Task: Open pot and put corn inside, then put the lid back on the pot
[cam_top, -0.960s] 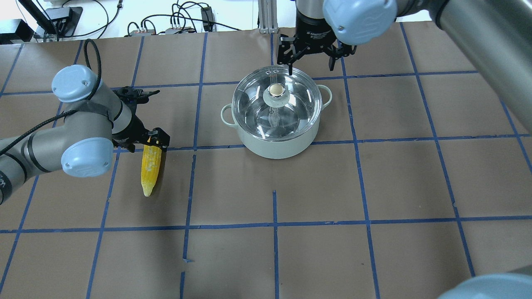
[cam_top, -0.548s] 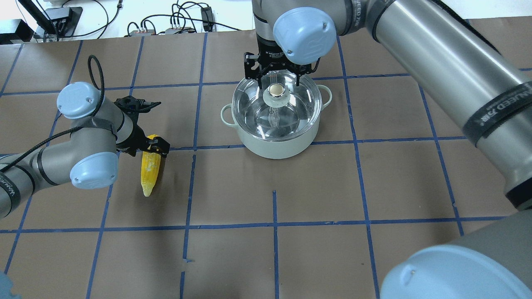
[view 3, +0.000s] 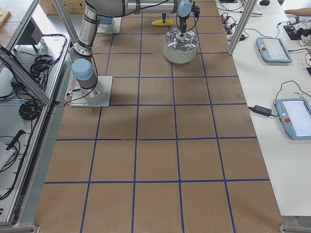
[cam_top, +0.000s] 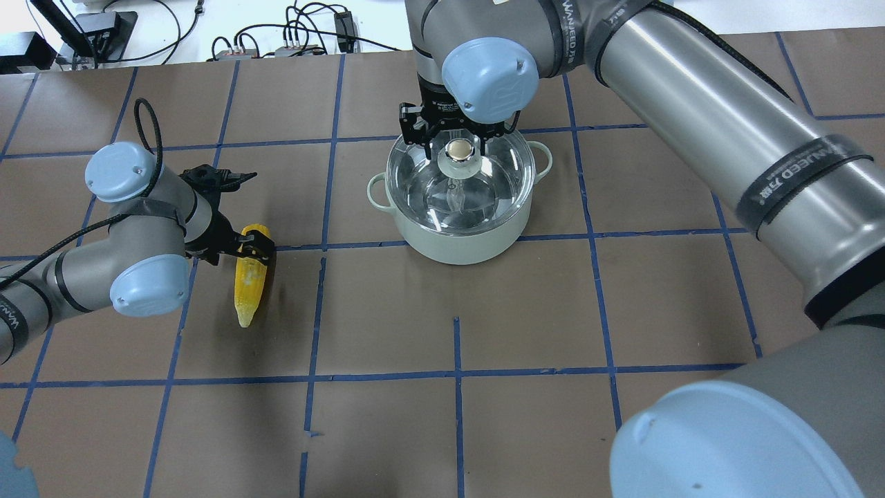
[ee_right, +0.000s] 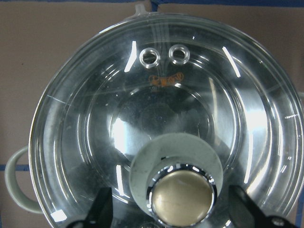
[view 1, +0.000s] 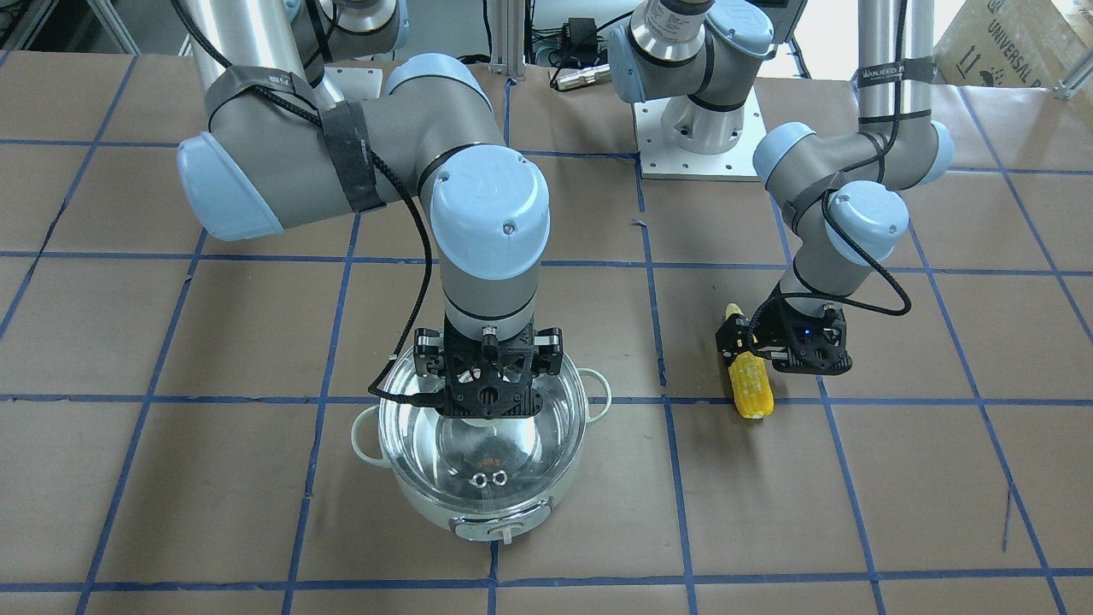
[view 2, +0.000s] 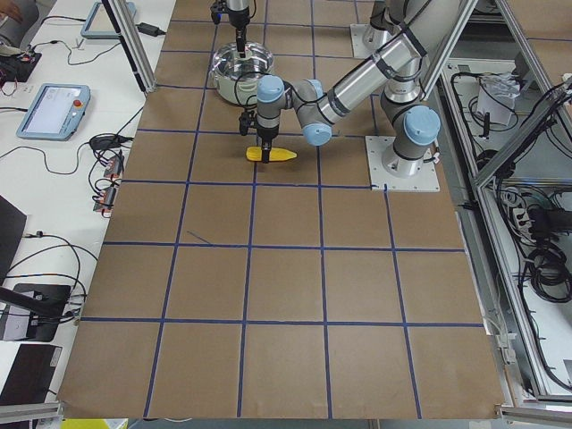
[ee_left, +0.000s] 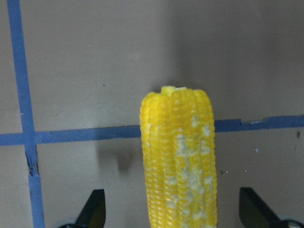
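Observation:
The pale mint pot (cam_top: 456, 243) stands on the brown table with the clear glass lid (cam_top: 487, 197) on it. The lid's beige knob (ee_right: 183, 197) is centred. My right gripper (cam_top: 458, 140) is open and hangs over the knob, one finger on each side, not touching it; it also shows in the front view (view 1: 487, 412). The yellow corn (cam_top: 247, 290) lies on the table left of the pot. My left gripper (cam_top: 247, 249) is open and straddles the corn near its thick end. In the left wrist view the corn (ee_left: 179, 156) lies between the fingertips (ee_left: 92, 211).
My right arm's big links (cam_top: 691, 104) reach over the right half of the table. Cables and boxes (cam_top: 297, 34) lie beyond the table's far edge. Blue tape lines (cam_top: 456, 373) grid the brown surface. The pot's control knob (view 1: 499, 533) faces away from the robot.
My right gripper has moved from behind the pot to over the lid's knob. My left gripper has lowered a little over the corn, near its thick end.

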